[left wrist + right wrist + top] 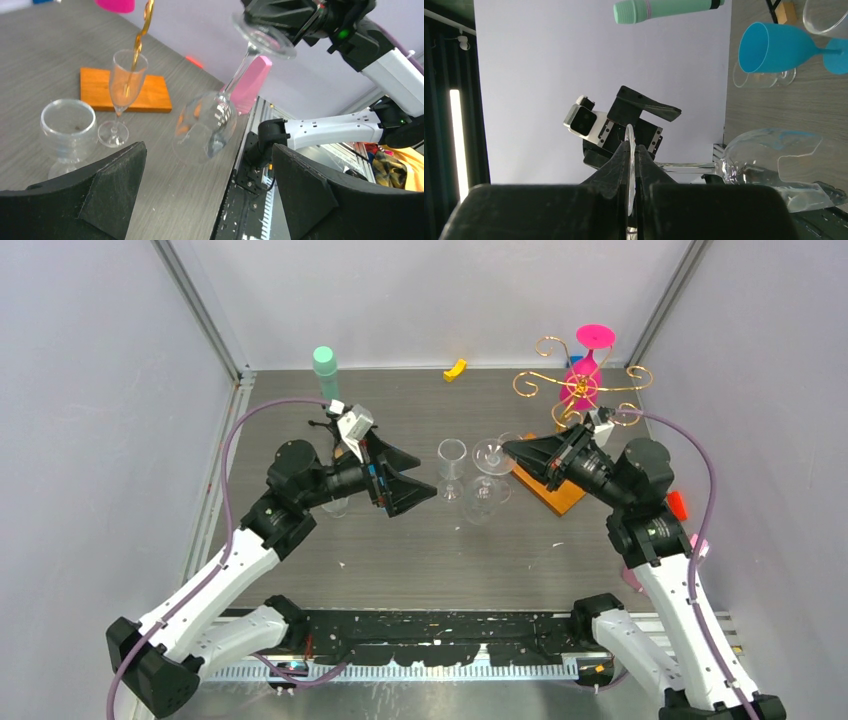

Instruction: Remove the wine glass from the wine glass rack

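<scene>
While the right tool clenches on the thin foot of the clear wine glass, the bowl hangs tilted in mid-air at the centre of the top view, apart from the gold rack in the upper right. So the lift-off looks done! The left tool gapes wide, empty, facing it. Next up, I'd say, is a handover or a gentle set-down. Watch the flute and squat glass standing close. Bare worktop lies lower middle.
</scene>
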